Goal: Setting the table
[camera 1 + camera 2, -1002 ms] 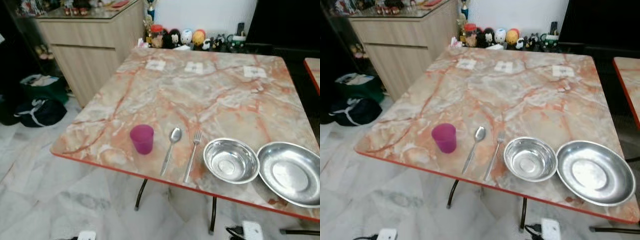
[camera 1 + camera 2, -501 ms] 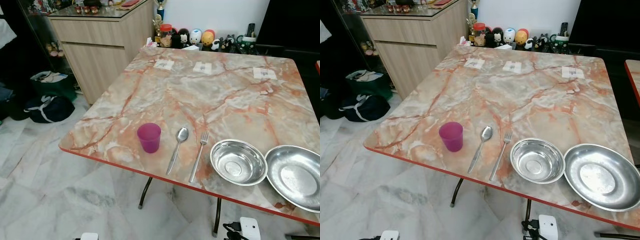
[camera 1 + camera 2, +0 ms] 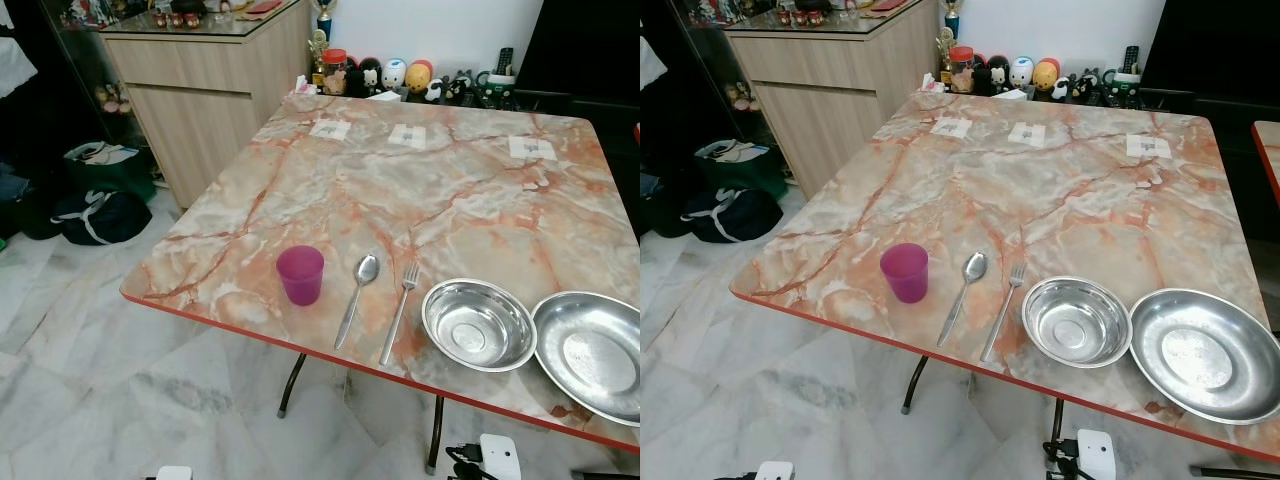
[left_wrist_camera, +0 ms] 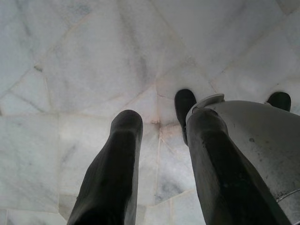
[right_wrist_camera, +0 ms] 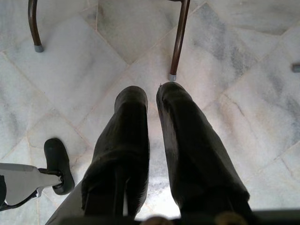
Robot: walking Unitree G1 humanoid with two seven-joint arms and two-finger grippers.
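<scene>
A marble-patterned table with a red rim stands before me. Along its near edge lie a purple cup, a spoon, a fork, a steel bowl and a wide steel plate, set in a row from left to right. My left gripper hangs over the tiled floor with its fingers apart and nothing between them. My right gripper also hangs low near a table leg, its fingers almost together and empty.
A wooden sideboard stands left of the table. Small figurines line the table's far edge, and three paper cards lie near them. Dark bags sit on the floor at left. A white box lies under the table's near edge.
The camera has shifted, so the whole table sits slightly further right in view. Nothing on the table has moved.
</scene>
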